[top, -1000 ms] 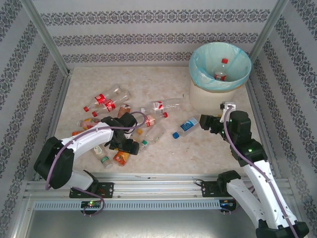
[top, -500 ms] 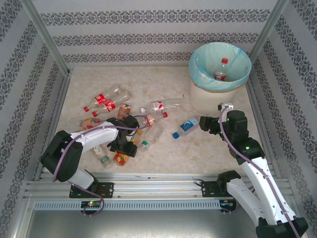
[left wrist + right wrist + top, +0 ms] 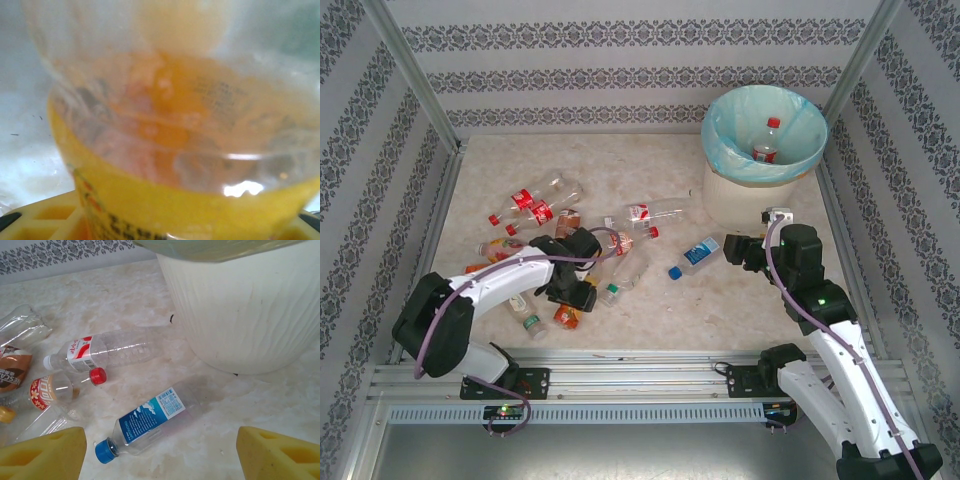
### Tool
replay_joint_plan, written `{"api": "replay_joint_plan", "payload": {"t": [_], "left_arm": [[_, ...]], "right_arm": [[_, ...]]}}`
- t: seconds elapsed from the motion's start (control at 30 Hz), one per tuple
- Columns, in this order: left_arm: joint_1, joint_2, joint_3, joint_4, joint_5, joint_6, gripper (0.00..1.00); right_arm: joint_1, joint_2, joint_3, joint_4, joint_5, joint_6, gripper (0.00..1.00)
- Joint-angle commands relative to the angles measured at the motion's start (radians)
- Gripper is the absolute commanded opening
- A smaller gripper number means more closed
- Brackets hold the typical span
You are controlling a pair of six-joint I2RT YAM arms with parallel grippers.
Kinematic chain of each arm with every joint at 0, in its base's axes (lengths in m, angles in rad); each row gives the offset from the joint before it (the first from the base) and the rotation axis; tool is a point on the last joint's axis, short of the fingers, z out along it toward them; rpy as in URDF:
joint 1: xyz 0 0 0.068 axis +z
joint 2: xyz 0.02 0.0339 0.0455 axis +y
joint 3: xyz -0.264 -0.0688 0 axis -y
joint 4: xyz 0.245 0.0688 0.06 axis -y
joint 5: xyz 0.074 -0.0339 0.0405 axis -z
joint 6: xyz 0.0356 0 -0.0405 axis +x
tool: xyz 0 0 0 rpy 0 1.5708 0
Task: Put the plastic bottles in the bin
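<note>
My left claw (image 3: pixel 575 292) is over the pile (image 3: pixel 545 215), with an orange bottle (image 3: pixel 165 165) crowding its pads (image 3: pixel 42 217). Whether it is gripped I cannot tell, though a pick seems underway. Meanwhile my right claw (image 3: pixel 733 250) is waiting wide open by the blue bottle (image 3: pixel 698 254). The bin (image 3: pixel 730 205), at the far-right corner, is holding one.
</note>
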State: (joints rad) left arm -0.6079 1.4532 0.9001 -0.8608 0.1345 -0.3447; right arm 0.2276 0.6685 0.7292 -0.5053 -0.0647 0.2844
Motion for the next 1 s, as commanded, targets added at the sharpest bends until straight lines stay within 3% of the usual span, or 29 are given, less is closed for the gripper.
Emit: {"api": "replay_joint_plan", "payload": {"t": [0.0, 0.97], "left_arm": [[-0.007, -0.034, 0.052, -0.067, -0.008, -0.023, 0.53], [-0.007, -0.212, 0.311, -0.265, -0.098, 0.008, 0.50]], "right_arm": [[0.013, 0.000, 0.038, -0.026, 0.000, -0.013, 0.78], [0.019, 0.008, 0.124, -0.018, -0.015, 0.021, 0.74]]}}
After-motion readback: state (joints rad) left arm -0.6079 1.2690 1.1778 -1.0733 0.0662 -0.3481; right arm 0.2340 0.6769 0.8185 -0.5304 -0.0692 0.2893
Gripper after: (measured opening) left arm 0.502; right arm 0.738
